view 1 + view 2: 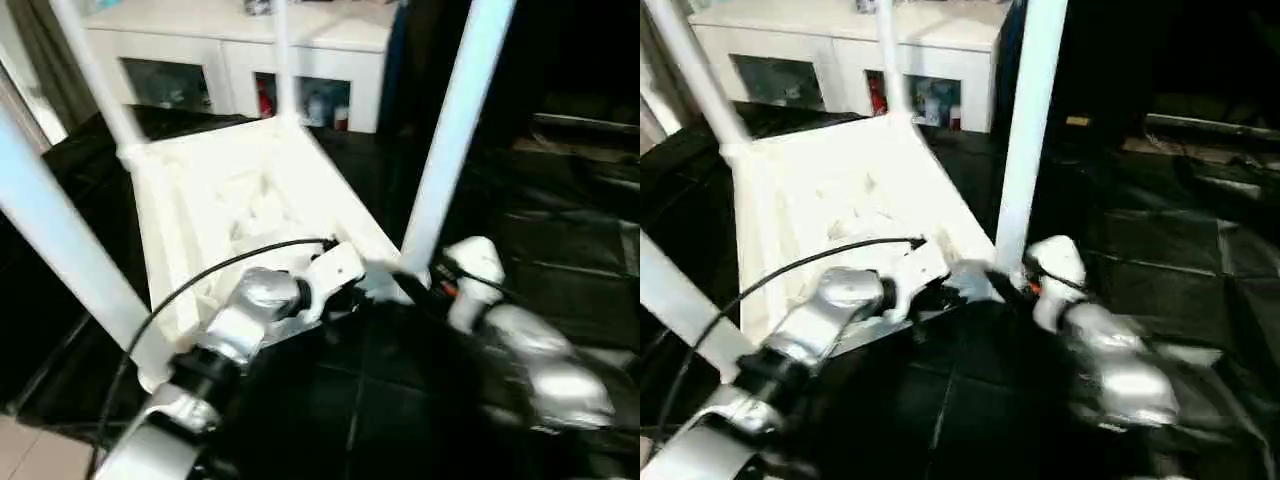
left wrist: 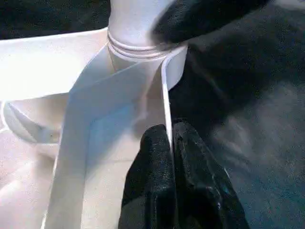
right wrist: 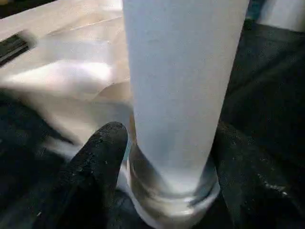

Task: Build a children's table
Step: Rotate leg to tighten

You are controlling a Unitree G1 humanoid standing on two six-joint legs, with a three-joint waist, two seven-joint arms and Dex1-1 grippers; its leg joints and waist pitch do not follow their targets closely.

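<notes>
The white children's table (image 1: pixel 250 215) lay upside down on the black-draped work table (image 1: pixel 420 390), four tube legs rising. No writing was legible. The left gripper (image 2: pixel 170 143) pinched its thin rim; the right gripper (image 3: pixel 169 157) straddled the near-right leg (image 1: pixel 450 140).

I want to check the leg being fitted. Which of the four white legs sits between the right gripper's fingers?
The near-right leg, standing in the tabletop's corner socket nearest the right gripper; its fingers flank its base, while the other three legs stand away from it.

The tabletop (image 1: pixel 240 200) is white, as are its tube legs (image 1: pixel 455 130). Around it the draped work table (image 1: pixel 560 250) is black. Beyond it stands a white cabinet (image 1: pixel 240 50).
</notes>
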